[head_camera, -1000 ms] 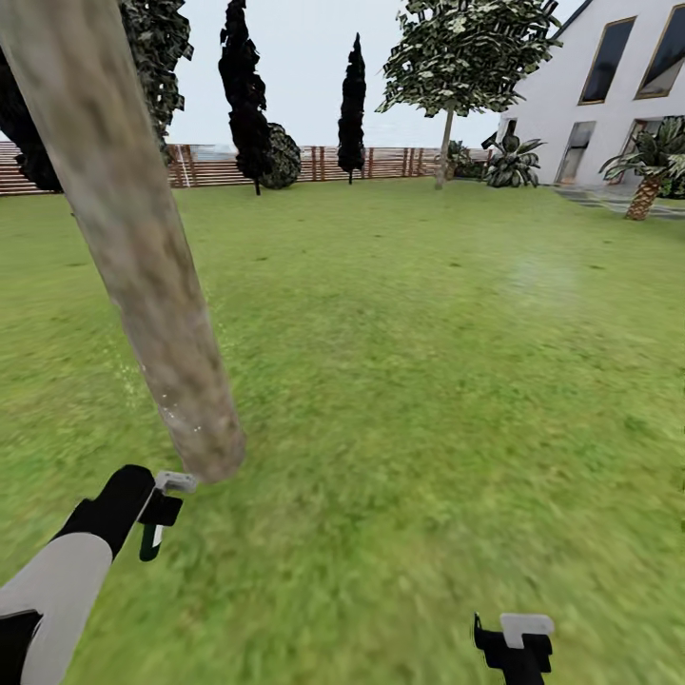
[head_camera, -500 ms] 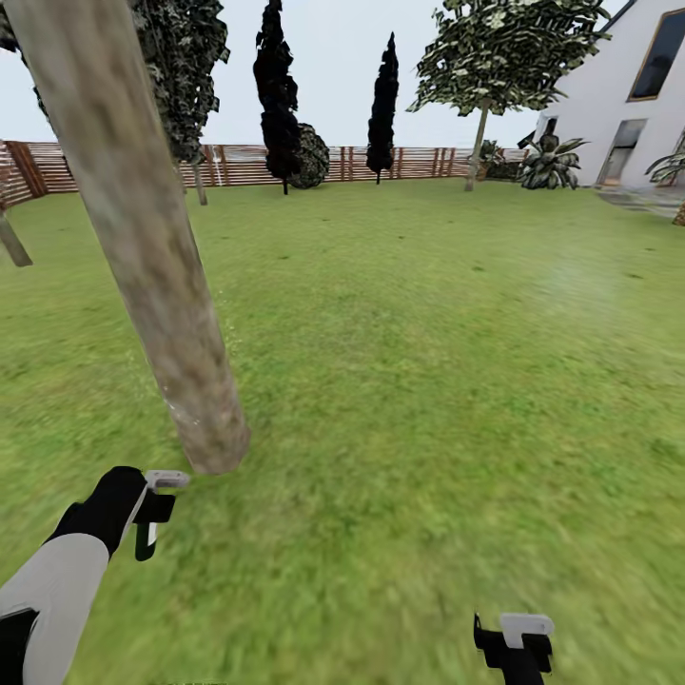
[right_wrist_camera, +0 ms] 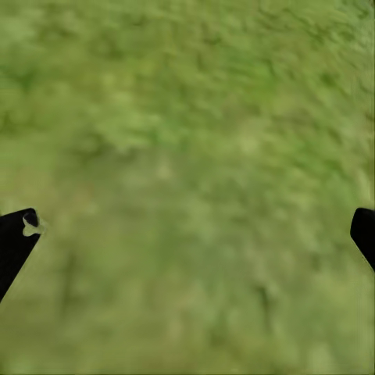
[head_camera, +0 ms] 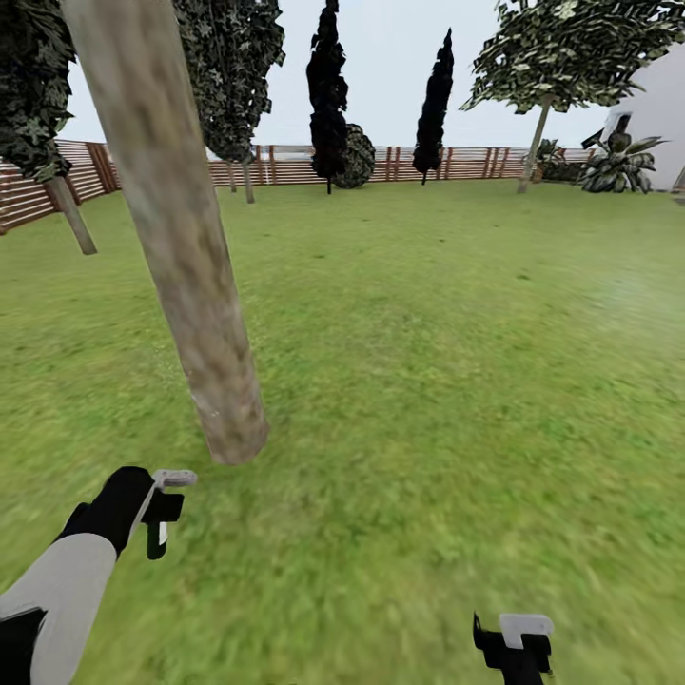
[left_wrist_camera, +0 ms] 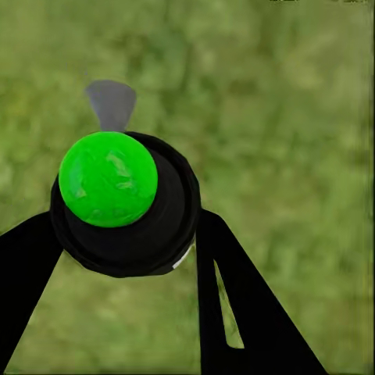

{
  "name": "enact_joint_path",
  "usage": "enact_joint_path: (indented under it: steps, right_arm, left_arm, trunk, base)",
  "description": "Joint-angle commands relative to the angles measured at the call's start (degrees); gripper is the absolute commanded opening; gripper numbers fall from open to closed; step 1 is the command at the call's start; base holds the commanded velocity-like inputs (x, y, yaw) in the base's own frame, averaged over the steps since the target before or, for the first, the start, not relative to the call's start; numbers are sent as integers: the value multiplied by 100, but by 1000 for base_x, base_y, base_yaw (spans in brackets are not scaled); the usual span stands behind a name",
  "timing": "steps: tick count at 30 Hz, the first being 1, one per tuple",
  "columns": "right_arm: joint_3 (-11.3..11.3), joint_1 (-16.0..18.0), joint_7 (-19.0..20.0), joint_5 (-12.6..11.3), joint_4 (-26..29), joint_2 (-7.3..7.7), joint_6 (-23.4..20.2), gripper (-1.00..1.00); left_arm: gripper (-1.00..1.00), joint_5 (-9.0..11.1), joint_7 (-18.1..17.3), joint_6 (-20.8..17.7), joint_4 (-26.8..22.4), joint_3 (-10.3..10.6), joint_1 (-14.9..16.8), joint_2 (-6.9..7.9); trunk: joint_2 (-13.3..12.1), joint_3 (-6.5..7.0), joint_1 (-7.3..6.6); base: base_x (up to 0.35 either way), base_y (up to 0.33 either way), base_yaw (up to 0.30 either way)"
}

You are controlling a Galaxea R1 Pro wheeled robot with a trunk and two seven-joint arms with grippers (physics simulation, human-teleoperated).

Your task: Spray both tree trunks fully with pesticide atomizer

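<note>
Green-capped and black-bodied, the pesticide atomizer point(left_wrist_camera: 125, 203) sits clamped between the left claw's point(left_wrist_camera: 125, 258) black fingers point(left_wrist_camera: 234, 305), seen from above over grass. In the head view the left arm point(head_camera: 67, 580) reaches forward, low, its claw just short of the base of the near pale tree trunk point(head_camera: 181, 238). The right claw point(right_wrist_camera: 187, 226) hangs over bare lawn point(head_camera: 428, 362), fingers spread wide apart, holding nothing
</note>
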State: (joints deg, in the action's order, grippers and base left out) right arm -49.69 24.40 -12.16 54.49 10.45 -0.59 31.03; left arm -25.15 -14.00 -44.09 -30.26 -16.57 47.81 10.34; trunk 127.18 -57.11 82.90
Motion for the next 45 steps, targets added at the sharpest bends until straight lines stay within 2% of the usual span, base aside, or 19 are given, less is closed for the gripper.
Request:
enact_joint_path:
  steps: [1,3,6,8,10,11,12,14,17,19,21,22,25,28,37,40,42,43,45]
  right_arm:
    - [-31,3,-32,62,0,-2,9,100]
    - [-32,3,-32,62,0,-2,9,100]
    - [-32,4,-32,62,0,-2,9,100]
    - [-32,4,-32,62,0,-2,8,100]
    - [-32,3,-32,62,0,-2,8,100]
    - [-32,3,-32,62,0,-2,8,100]
    - [-32,3,-32,62,0,3,8,100]
    - [-32,3,-32,62,0,10,8,100]
    - [-32,3,-32,62,5,19,9,100]
    - [-34,3,-32,62,3,20,9,100]
    - [-36,3,-32,62,1,20,9,100]
    - [-33,3,-32,62,1,23,9,100]
    - [-32,3,-32,62,0,20,8,100]
    - [-32,3,-32,62,0,16,8,100]
    - [-32,3,-32,62,0,15,8,100]
    - [-34,3,-32,62,0,16,8,100]
    - [-33,3,-32,62,0,16,8,100]
    - [-32,3,-32,62,0,15,8,100]
    - [-32,3,-32,62,0,15,8,100]
  left_arm:
    - [-100,113,-78,-5,-23,-14,12,-26]
    - [-100,297,-95,-10,-219,32,54,-37]
    - [-100,353,-132,-95,-395,102,150,-46]
    - [-100,353,-143,-128,-409,288,443,-31]
    - [-100,353,-204,-332,-410,624,752,-11]
    - [-100,351,-430,-560,-410,892,953,-3]
    - [-100,339,-882,-694,-412,1258,1206,11]
    - [-100,334,-1386,-759,-370,1774,1590,3]
    - [-100,342,-1555,-966,-325,1966,2004,8]
    - [-100,338,-1679,-1028,-324,2132,2033,97]
    - [-100,324,-2218,-1050,-351,2564,2044,381]
    - [-100,309,-2699,-1052,-386,2856,2040,568]
    - [-100,323,-2977,-1042,-464,3210,1987,646]
    - [-100,327,-3015,-1059,-570,3312,1979,632]
    - [-100,310,-3021,-1111,-731,3278,2051,701]
    - [-100,311,-3012,-1328,-798,3282,2328,677]
    - [-100,309,-2999,-1383,-785,3275,2526,795]
    - [-100,309,-2996,-1388,-769,3274,2522,942]
    - [-100,309,-2989,-1389,-746,3269,2503,1075]
  trunk:
    - [2,-5,-1]
    - [2,-5,-1]
    - [2,-5,-1]
    - [2,-5,-1]
    - [2,-5,-1]
    - [2,-5,-1]
    - [2,-5,-1]
    - [2,-5,-1]
    - [2,-5,-1]
    - [2,-5,-1]
    - [2,-5,-1]
    - [2,-5,-1]
    - [2,-5,-1]
    - [2,-5,-1]
    - [2,-5,-1]
    - [2,-5,-1]
    - [2,-5,-1]
    - [2,-5,-1]
    - [2,-5,-1]
  base:
    - [4,-18,278]
    - [1,-7,278]
    - [0,-1,277]
    - [0,0,276]
    - [0,0,163]
    - [0,0,53]
    - [0,0,18]
    - [0,0,5]
    - [0,0,1]
    - [0,0,0]
    - [0,0,0]
    - [0,0,0]
    - [0,0,0]
    - [175,79,0]
    - [190,124,0]
    - [5,3,0]
    - [1,0,0]
    - [0,0,0]
    - [0,0,0]
